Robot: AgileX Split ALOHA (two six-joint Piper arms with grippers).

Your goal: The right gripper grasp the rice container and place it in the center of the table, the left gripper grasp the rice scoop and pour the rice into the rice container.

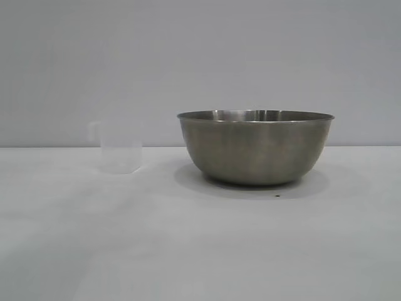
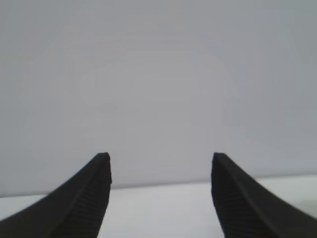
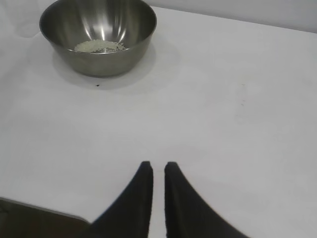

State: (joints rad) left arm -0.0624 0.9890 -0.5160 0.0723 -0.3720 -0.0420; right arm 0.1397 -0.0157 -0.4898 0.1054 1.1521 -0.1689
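Rice container (image 1: 255, 149) sits upright on the white surface (image 1: 200, 251), right of centre in the exterior frame; brushed steel, thin rim, soft shadow beneath it. Right wrist view puts the same bowl in the upper left of its frame, and a small heap of rice (image 3: 98, 46) lies on the bowl's bottom, pale against the metal. A tiny dark speck (image 1: 278, 197) lies on the surface just beside the bowl's base, on the near side; the speck also shows in the right wrist view. Rice scoop (image 1: 119, 148) stands upright at left of centre in the exterior frame, apart from the bowl, with its loop handle toward the frame's left; translucent wall, and I cannot tell whether any grains are inside. Neither arm appears in the exterior frame. Left hand (image 2: 161, 158) shows in its own wrist view only: two dark ribbed fingers (image 2: 86, 198) at the lower edge of the frame, spread about halfway with a clear gap between them, nothing held, pale wall ahead and a strip of surface below. Right hand (image 3: 158, 166) shows at the bottom centre of its wrist view, fingers (image 3: 136, 198) nearly together with only a thin slit between the tips, gripping nothing, well apart from the bowl.
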